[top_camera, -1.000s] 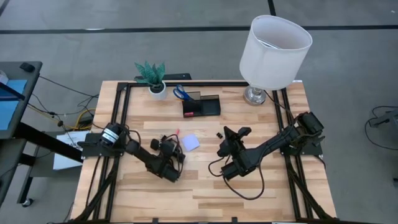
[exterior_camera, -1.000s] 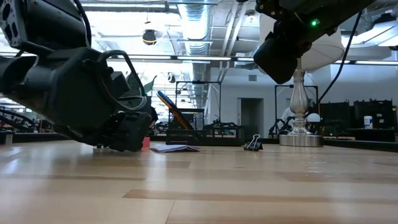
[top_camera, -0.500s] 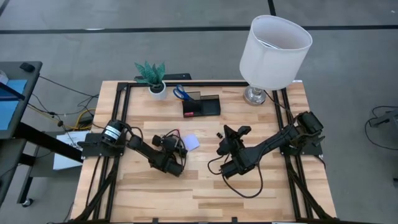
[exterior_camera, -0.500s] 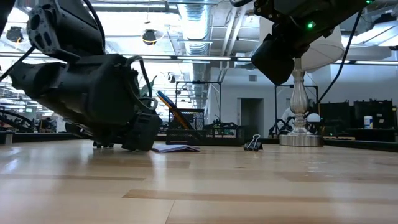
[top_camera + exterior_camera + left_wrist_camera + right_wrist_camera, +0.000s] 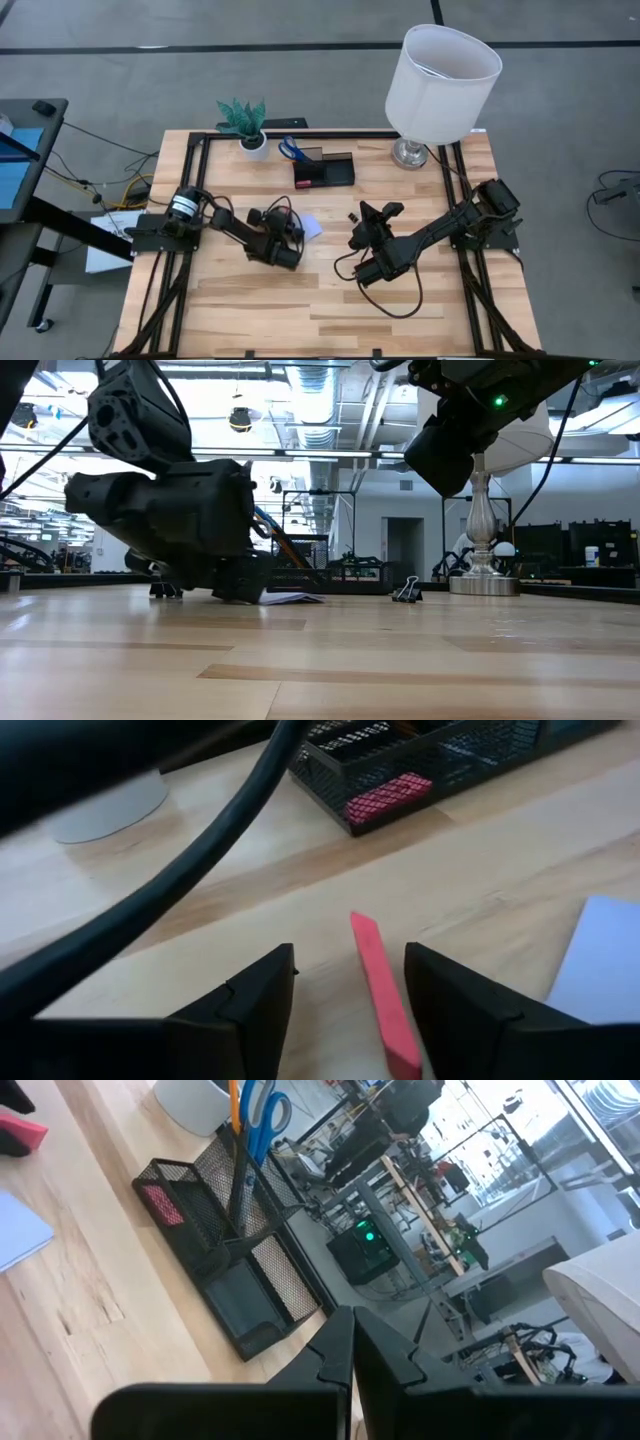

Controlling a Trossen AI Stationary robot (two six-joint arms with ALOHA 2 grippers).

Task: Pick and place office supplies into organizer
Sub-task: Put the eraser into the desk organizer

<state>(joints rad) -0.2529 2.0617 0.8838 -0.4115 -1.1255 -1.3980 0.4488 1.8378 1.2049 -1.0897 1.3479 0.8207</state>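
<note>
L gripper (image 5: 345, 1010) jaws open, empty, straddling red eraser (image 5: 385, 995) beside note pad (image 5: 600, 960). Risk: pads pinch pad edge or skid eraser.

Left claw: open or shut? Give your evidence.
Open. In the wrist view the left claw's two dark fingers stand apart, straddling the red pen lying flat on the table.

Wooden table (image 5: 330, 310) — organizer (image 5: 324, 171), lamp (image 5: 441, 75), note pad (image 5: 310, 229)
</note>
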